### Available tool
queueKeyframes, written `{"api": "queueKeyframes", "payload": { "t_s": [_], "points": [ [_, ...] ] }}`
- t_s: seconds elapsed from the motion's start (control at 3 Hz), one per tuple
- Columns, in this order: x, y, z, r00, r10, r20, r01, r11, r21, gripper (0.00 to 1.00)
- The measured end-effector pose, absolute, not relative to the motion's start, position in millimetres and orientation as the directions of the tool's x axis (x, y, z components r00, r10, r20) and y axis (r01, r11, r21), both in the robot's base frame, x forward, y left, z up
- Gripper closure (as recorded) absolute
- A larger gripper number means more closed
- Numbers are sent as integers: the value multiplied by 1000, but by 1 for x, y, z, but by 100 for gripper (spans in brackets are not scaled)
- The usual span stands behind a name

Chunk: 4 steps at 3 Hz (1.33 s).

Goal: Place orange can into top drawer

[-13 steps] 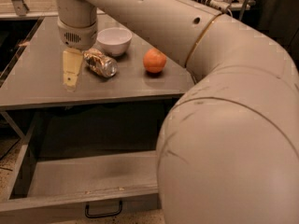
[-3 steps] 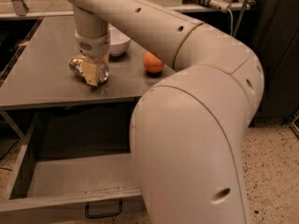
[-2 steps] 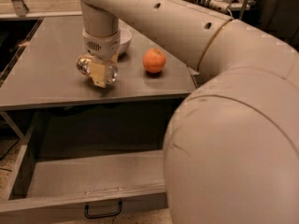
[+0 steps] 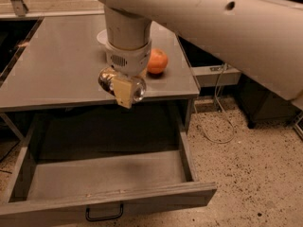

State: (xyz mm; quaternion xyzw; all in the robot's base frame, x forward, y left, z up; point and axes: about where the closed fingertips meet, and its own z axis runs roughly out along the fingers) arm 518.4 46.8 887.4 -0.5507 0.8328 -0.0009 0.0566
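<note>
My gripper (image 4: pixel 123 90) hangs from the wrist over the table's front edge and is shut on the orange can (image 4: pixel 106 80). The can lies sideways between the yellowish fingers (image 4: pixel 123 92), its shiny silver end facing right, lifted off the tabletop. The top drawer (image 4: pixel 109 174) is pulled open below, wide, shallow and grey, with a black handle (image 4: pixel 103 215) on its front panel. The can hangs above the drawer's back part. The drawer's inside holds nothing that I can see.
A round orange fruit (image 4: pixel 156 61) sits on the grey tabletop (image 4: pixel 57 65) just right of my wrist. A white bowl (image 4: pixel 101 37) shows partly behind the wrist. My big arm fills the top right. Speckled floor and a cable lie to the right.
The gripper has lifted the can off the tabletop and carried it forward, from beside the bowl to over the table's front edge above the open drawer.
</note>
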Motion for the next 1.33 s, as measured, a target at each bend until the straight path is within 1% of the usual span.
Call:
{"api": "queueKeyframes", "payload": {
  "t_s": [0.33,0.67,1.0,1.33],
  "points": [
    [518,47,887,-385,-918,-98,-917,392,-70,100],
    [498,39,885,-425,-899,-102,-899,433,-67,100],
    [452,23,853,-499,-864,-64,-865,501,-23,100],
    [452,23,853,-499,-864,-65,-865,502,-23,100]
  ]
}}
